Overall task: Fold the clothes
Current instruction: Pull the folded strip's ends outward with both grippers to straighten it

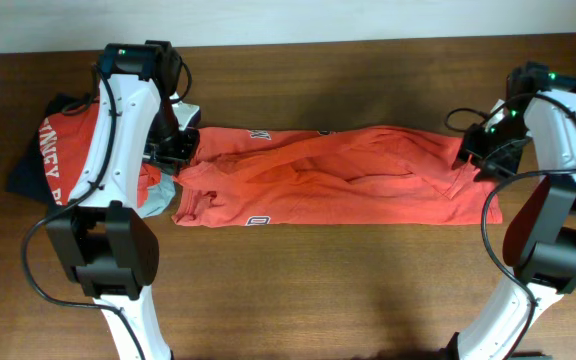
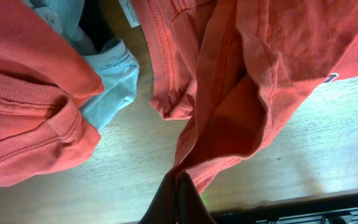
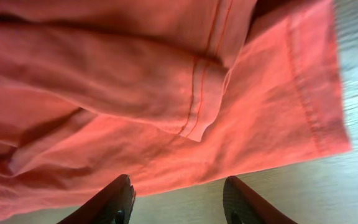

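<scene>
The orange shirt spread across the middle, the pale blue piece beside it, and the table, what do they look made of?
The orange shirt looks like soft matte knit, probably cotton jersey: it rumples loosely and has double-stitched hems. The pale blue garment seems a similar thin knit with a stitched hem. The table is wood or wood-look laminate, smooth with slight sheen and visible grain.

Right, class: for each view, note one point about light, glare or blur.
Overhead: even light, soft shadows on the table. Left wrist: glare whitens the table at right, the shirt shaded underneath. Right wrist: table edge washed out, dark fingers blurred.
</scene>
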Available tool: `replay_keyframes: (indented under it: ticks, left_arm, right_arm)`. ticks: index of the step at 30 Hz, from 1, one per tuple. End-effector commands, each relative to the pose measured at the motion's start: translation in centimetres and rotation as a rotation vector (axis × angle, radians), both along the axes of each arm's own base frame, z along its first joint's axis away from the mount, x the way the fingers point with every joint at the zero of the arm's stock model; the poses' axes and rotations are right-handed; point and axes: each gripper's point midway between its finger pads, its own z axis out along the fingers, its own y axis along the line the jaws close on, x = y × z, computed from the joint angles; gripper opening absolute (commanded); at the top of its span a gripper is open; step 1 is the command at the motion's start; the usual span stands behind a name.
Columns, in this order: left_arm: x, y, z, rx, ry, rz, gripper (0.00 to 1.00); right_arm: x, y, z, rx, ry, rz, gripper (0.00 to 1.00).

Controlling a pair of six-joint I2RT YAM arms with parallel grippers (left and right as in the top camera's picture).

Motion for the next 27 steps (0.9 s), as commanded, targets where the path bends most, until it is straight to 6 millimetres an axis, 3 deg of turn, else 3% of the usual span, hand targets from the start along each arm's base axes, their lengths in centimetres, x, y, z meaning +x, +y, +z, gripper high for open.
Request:
replay_keyframes:
  ticks: [1, 7, 12, 17, 21, 24, 27]
  left_arm:
    - [0.0, 0.5, 0.5, 0.012, -0.018, 0.003, 0.0]
    - [0.5, 0.4, 0.5, 0.011, -0.038, 0.002, 0.0]
    - [0.6, 0.4, 0.5, 0.011, -0.04, 0.002, 0.0]
    - [0.6, 0.4, 0.5, 0.011, -0.04, 0.003, 0.0]
    - [0.6, 0.6, 0.5, 0.018, -0.041, 0.002, 0.0]
    - [0.6, 0.8, 0.5, 0.03, -0.042, 0.0, 0.0]
    - [0.6, 0.8, 0.5, 0.03, -0.044, 0.002, 0.0]
  right_arm:
    - [-1.2, 1.4, -2.2, 0.063, 0.049, -0.025, 0.52]
    - [-2.0, 1.9, -5.1, 0.088, 0.075, -0.156, 0.52]
    - [-1.1, 2.3, -6.4, 0.112, 0.029, -0.192, 0.52]
    - [-0.5, 2.1, -6.8, 0.105, 0.002, -0.211, 0.35]
    - [-0.7, 1.8, -6.7, 0.106, 0.004, -0.221, 0.11]
    - [-0.7, 0.9, -5.8, 0.104, -0.006, -0.229, 0.04]
    - [-0.2, -0.7, -3.7, 0.094, -0.051, -0.219, 0.04]
